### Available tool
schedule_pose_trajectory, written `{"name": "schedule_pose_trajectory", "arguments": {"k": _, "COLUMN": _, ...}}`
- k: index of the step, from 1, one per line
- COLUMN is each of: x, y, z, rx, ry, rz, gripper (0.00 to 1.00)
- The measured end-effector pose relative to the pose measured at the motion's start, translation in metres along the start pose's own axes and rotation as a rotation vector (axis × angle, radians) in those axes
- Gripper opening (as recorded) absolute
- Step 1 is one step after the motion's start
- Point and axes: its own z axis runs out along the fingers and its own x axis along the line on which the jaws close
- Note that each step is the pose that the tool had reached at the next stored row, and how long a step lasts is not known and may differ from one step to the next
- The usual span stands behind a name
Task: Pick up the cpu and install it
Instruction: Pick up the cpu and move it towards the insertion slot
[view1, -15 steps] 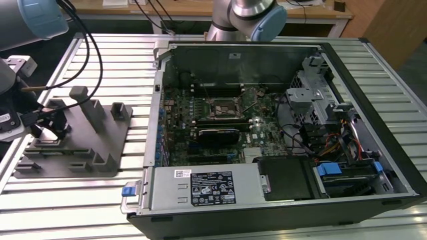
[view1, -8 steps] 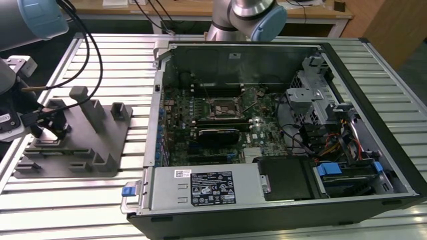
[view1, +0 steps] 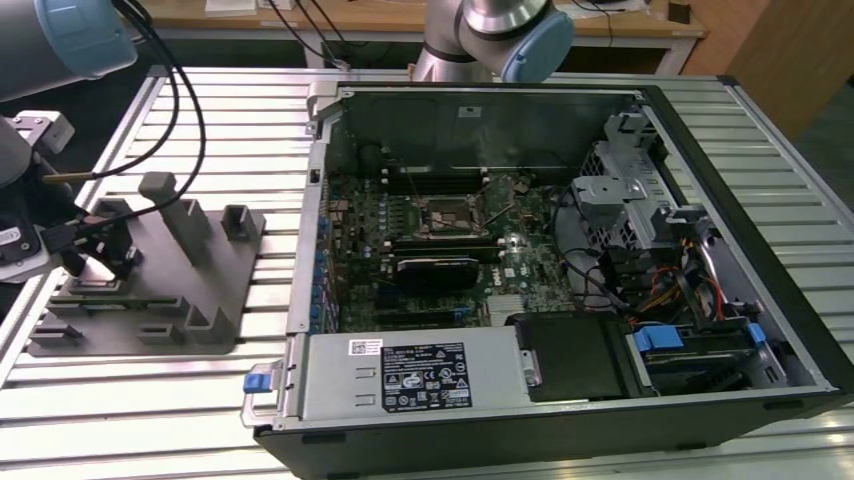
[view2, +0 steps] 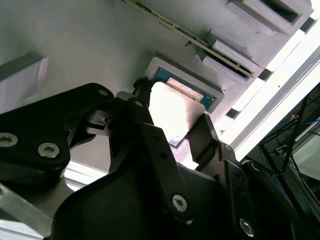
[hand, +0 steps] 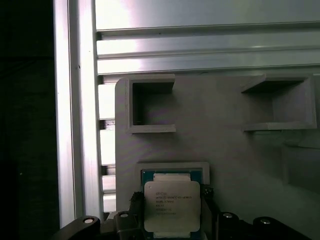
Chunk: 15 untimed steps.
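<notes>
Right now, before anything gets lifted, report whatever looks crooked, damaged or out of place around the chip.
Nothing stands out. The chip lies flat and square in its recess in the grey holder, with no visible damage, and the gripper is centred on it. The computer case beside the holder stands open.

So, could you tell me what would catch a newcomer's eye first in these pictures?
Most likely the open computer case, lying across the middle and the exterior view's right with its motherboard bare. In the first wrist view, the silvery cpu sits in a recess of the grey holder block. The black gripper stands at that block on the exterior view's left.
</notes>
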Motion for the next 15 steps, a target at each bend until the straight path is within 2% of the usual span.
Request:
{"name": "schedule_pose_trajectory", "arguments": {"k": 7, "x": -0.0003, "y": 0.0010, "z": -0.0172, "rx": 0.0002, "ry": 0.0003, "rz": 0.000, "gripper": 0.54}}
{"name": "schedule_pose_trajectory", "arguments": {"k": 15, "x": -0.0009, "y": 0.0026, "z": -0.0437, "rx": 0.0001, "ry": 0.0002, "rz": 0.000, "gripper": 0.54}}
